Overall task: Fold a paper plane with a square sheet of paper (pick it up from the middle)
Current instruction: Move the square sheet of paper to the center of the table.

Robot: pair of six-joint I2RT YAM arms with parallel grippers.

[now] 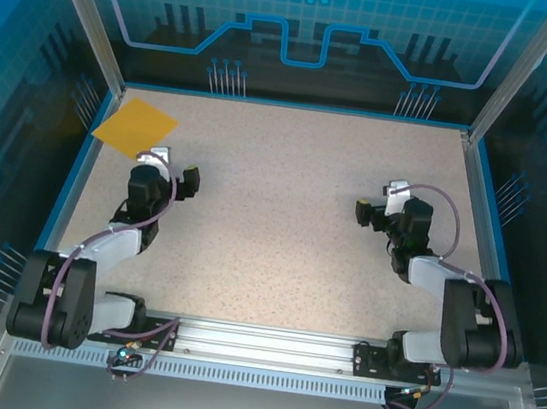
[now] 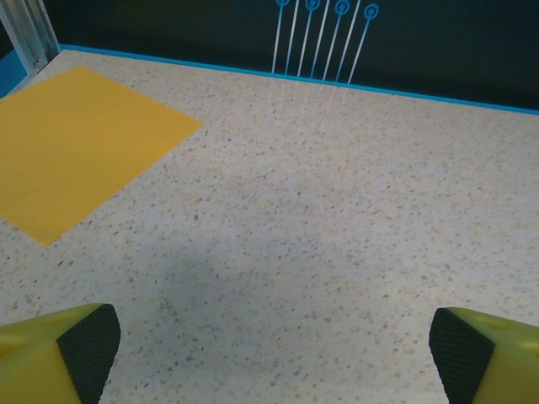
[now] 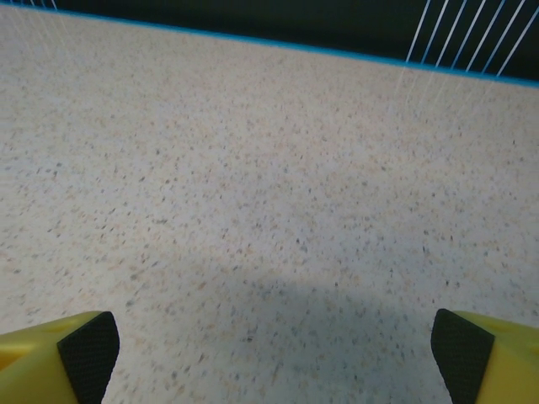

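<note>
The square sheet of paper lies flat and unfolded at the table's far left corner, orange-yellow with sharp corners. In the left wrist view the sheet sits ahead and to the left. My left gripper hovers just near and right of it, apart from it. Its jaws stand wide open over bare table. My right gripper is on the right side of the table, far from the sheet, and is also wide open with nothing between its fingers. No paper plane is in view.
The speckled table has a raised blue rim along the back and sides. Aluminium posts stand at the far left corner and far right corner. A dark panel wall closes off the back.
</note>
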